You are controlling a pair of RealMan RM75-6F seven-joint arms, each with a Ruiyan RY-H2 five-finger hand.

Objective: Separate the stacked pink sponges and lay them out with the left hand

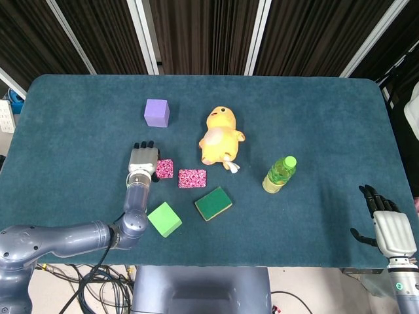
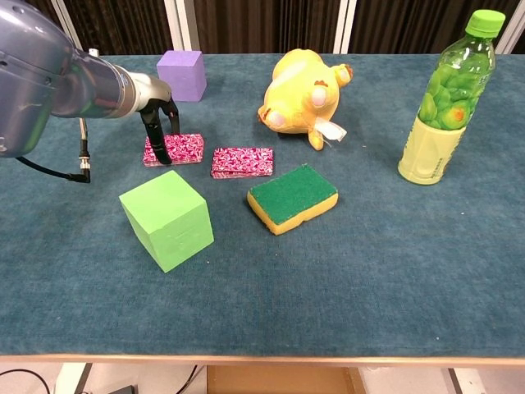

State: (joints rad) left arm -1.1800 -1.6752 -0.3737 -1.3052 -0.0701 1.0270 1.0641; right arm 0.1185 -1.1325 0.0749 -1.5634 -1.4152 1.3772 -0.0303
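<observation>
Teal-carpeted bench (image 1: 314, 118) with dark curtains behind. Two pink sponges side by side, apart: left sponge (image 2: 182, 148) under left hand (image 1: 143, 160), fingers (image 2: 154, 131) straddling it; right sponge (image 2: 243, 162) free. Right hand (image 1: 390, 229) open, holding nothing, at the bench's near right corner.

The left hand (image 2: 160, 123) sits over one sponge (image 2: 182, 149); a second sponge (image 2: 243, 162) lies just right of it. A cube (image 2: 167, 218) sits nearer than the hand, another cube (image 2: 182, 74) beyond it, a toy (image 2: 303, 94) and bottle (image 2: 447, 103) further right.
</observation>
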